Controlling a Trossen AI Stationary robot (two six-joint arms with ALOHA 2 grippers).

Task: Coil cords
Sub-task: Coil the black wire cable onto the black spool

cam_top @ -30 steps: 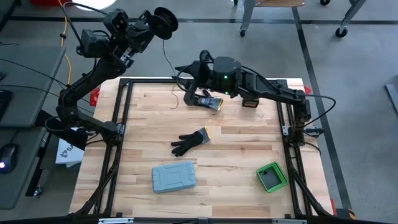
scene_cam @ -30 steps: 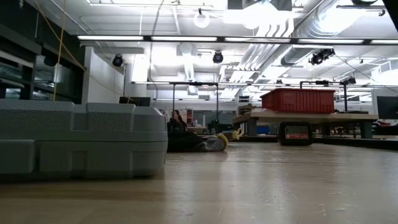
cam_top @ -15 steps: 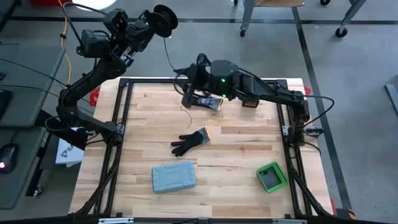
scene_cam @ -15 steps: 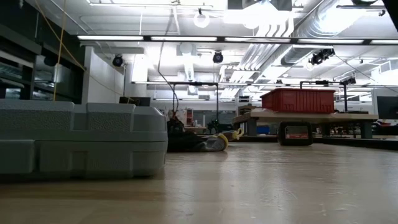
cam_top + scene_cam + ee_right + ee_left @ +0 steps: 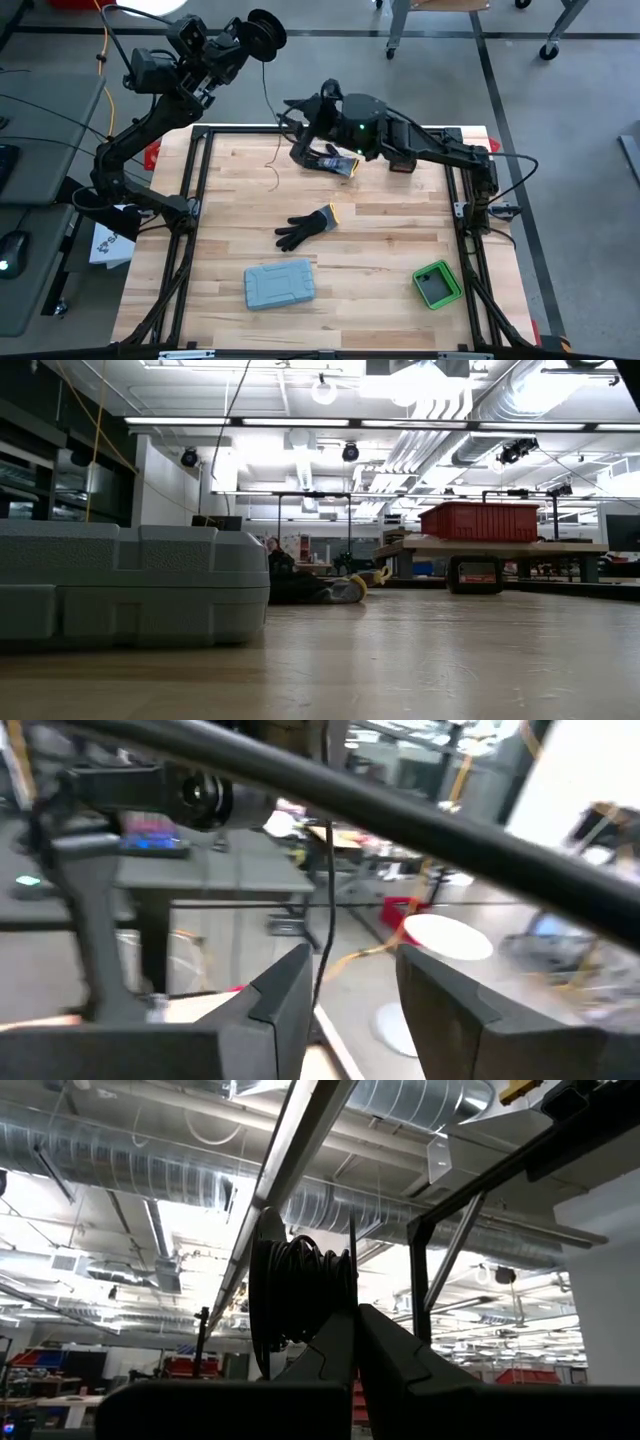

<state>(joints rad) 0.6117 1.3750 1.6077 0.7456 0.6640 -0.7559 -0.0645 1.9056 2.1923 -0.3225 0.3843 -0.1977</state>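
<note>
Both arms are matte black, built of slim tubular links joined by chunky rounded housings. The right arm [image 5: 430, 148] carries a small green light on its drum-shaped wrist block, with black cables looping along its links. The left arm [image 5: 130, 140] shows boxy joint covers and thin dark cabling near its base.

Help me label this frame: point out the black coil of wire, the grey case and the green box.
Coil of wire [image 5: 266, 28], high view, on the ring's wound rim.
Grey case [image 5: 279, 284], high view, middle of its lid.
Green box [image 5: 437, 285], high view, on its rim.
</note>
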